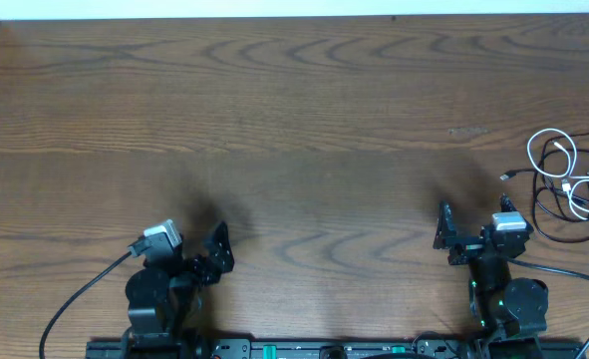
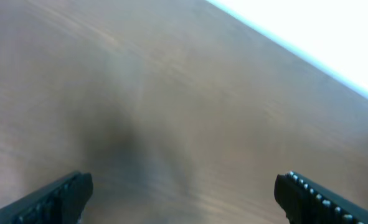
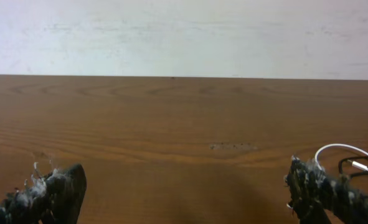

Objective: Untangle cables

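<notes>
The cables [image 1: 569,185] lie tangled on the wooden table [image 1: 304,120] at its far right edge. A thin white cord [image 1: 571,152] loops over a thin black cord [image 1: 561,235]. My right gripper [image 1: 442,227] is open and empty, to the left of the cables and apart from them. In the right wrist view the white cord [image 3: 340,148] peeks out behind the right fingertip [image 3: 308,186] of the right gripper [image 3: 184,190]. My left gripper [image 1: 219,249] stands open and empty at the near left, far from the cables. The left wrist view shows the left gripper [image 2: 184,196] over bare wood.
A pale wall [image 3: 184,31] borders the table's far edge. Thicker black arm wires [image 1: 85,289] run off near both arm bases along the front edge. A small scuff [image 1: 466,131] marks the wood left of the cables.
</notes>
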Robot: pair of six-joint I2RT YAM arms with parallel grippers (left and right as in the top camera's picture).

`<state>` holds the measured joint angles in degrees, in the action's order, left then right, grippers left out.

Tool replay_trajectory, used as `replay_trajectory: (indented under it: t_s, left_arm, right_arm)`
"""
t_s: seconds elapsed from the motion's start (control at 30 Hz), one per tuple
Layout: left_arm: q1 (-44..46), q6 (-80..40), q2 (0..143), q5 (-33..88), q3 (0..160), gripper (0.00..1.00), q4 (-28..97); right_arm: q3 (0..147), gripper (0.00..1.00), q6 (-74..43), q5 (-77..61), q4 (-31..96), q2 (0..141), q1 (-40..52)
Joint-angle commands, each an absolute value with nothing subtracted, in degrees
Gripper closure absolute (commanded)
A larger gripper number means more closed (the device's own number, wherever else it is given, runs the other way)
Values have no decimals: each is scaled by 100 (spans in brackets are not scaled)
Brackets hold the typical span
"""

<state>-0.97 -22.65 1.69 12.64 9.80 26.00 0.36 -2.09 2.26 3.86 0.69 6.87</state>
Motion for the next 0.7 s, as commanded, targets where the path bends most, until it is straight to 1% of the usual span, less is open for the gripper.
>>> replay_trajectory:
  t_s: [0.0,0.17,0.27,0.37,0.4,0.6,0.67]
  left_arm:
    - [-158,-2064,12,1396,615,2,1658]
    - [-158,-1468,8,1393,27,2,-279]
    - [-158,-733,8,1376,23,2,-659]
    - [-158,73,8,1372,23,2,-648]
    - [-158,150,8,1372,23,2,-556]
    - [-158,148,8,1369,23,2,331]
    - [-158,148,8,1372,23,3,261]
  right_arm:
    - [30,1,-119,196,412,30,642]
    - [30,1,-119,193,412,30,642]
    - [30,1,-119,196,412,30,642]
    - [30,1,-119,196,412,30,642]
    - [30,1,-119,196,412,30,642]
    - [30,1,-119,196,410,30,642]
    - [30,1,-119,196,412,30,642]
